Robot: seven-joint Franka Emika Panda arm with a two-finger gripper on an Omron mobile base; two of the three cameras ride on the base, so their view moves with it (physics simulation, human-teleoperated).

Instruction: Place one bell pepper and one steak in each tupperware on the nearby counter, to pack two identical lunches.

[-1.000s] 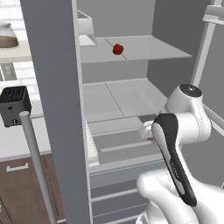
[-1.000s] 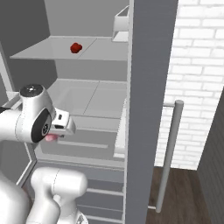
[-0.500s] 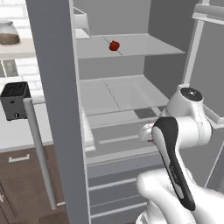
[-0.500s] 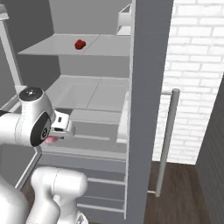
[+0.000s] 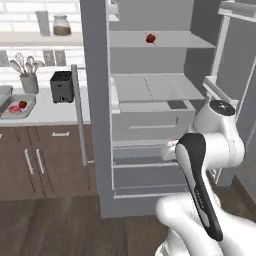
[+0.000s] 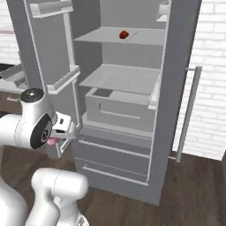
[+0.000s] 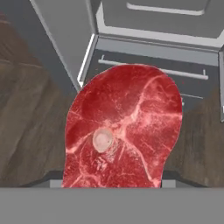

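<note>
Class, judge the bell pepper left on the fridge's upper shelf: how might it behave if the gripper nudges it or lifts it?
The bell pepper looks small, rounded and glossy, so it may roll along the flat shelf if nudged. That gloss suggests it could slip in a loose pinch.

Open grey fridge point(image 5: 150, 120), small glossy red bell pepper point(image 5: 150, 38) on upper shelf. Left: shallow light-grey tupperware point(image 5: 20, 107) on counter w/ red items inside, black toaster point(image 5: 62, 86) beside it. White arm point(image 5: 210, 165) at lower right
</note>
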